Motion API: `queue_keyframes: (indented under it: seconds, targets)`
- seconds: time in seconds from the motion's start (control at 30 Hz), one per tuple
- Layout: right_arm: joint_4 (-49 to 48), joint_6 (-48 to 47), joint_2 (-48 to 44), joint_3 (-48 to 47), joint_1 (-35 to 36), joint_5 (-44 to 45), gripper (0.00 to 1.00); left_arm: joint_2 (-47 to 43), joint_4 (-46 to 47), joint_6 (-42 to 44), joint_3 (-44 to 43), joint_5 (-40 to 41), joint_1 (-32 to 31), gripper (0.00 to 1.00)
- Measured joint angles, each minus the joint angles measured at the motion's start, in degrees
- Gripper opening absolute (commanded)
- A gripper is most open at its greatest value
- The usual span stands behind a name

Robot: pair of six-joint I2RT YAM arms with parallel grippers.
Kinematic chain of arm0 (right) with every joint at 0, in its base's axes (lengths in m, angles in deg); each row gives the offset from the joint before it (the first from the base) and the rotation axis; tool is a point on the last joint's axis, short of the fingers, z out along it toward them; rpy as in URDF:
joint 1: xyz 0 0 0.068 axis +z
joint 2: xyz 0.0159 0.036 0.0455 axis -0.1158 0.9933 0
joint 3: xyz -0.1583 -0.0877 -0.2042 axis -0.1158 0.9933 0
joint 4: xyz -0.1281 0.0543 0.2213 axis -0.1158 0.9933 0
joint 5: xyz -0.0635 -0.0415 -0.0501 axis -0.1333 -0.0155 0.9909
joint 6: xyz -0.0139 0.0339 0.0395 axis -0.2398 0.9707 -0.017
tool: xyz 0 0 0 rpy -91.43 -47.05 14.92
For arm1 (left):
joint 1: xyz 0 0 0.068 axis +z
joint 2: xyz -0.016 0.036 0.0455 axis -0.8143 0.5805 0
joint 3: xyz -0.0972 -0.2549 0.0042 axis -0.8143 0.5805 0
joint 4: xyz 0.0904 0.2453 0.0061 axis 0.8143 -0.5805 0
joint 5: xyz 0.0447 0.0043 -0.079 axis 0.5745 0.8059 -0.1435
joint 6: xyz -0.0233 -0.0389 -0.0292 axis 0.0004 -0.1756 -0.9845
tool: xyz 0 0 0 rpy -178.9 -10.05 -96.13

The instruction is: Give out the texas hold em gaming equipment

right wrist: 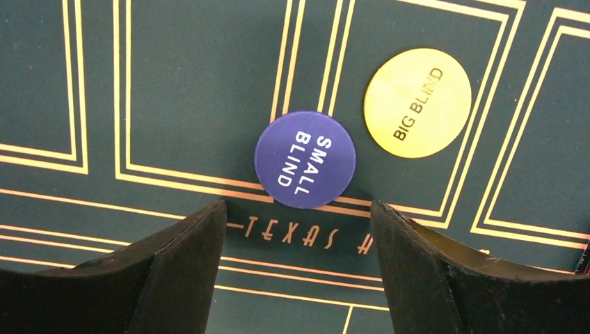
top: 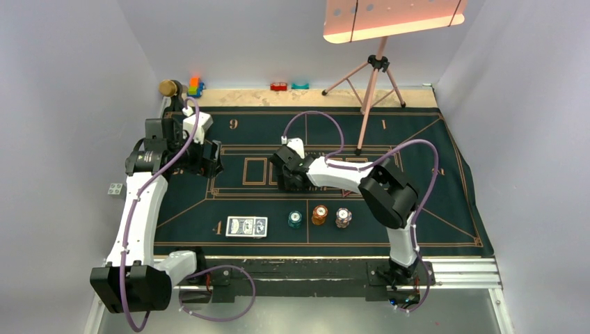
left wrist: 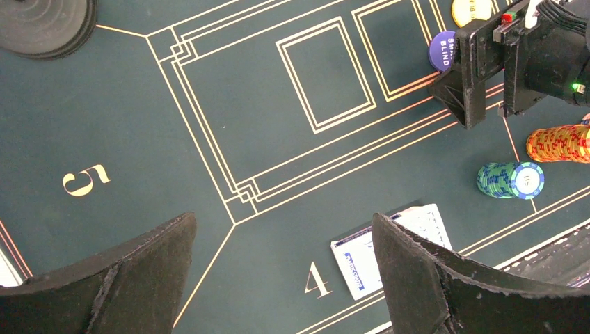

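Two end effectors, both empty. My right end effector (right wrist: 297, 205) hangs low over the small blind (right wrist: 305, 158), fingers spread wider than the disc and gripping nothing. The disc sits just ahead of the tips, centred on the gap, which I judge is my line-up for closing on it. My left end effector (left wrist: 283, 219) is wide open too, well to the left of the small blind. I reckon it is held off there to leave the right one room.

The small blind lies flat on the table's mat (top: 452, 202), across the gold lines near the middle. The big blind (right wrist: 417, 102) lies just beside it, not touching, further from my right fingers and to their right. Three chip stacks, teal (top: 296, 220), orange (top: 319, 214) and white (top: 343, 217), stand in a row nearer my bases than the small blind. The deck (top: 247, 226) lies back up, also nearer than it and off to the left.

Being round, the small blind has no long axis; its lettering runs away from my right fingers, along my reach. The deck's long side runs left to right.
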Motion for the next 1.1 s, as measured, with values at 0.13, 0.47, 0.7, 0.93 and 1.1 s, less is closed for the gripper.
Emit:
queue_keyframes:
  seconds: [0.13,0.47,0.7,0.93,1.1]
  targets:
    - [0.0,-0.35,1.84,-2.08,0.0,0.44,0.78,-0.22,-0.11,-0.04,0.0,0.15,0.0,1.0]
    - [-0.13,-1.36,4.55,-5.62,0.28,1.9,0.72,-0.63,-0.24,-0.85,-0.02,0.57,0.02,1.0]
    - [-1.62,-2.27,5.01,-5.66,0.72,1.79,0.51,-0.63,-0.24,-1.25,-0.02,1.99,0.02,1.0]
    - [-1.95,-4.48,6.03,-7.17,1.62,2.03,0.43,-0.66,-0.42,-1.29,-0.04,3.65,0.33,1.0]
    - [-1.97,-7.41,9.27,-11.65,3.78,4.02,0.4,-0.94,-1.03,-1.27,-0.04,6.1,1.55,1.0]
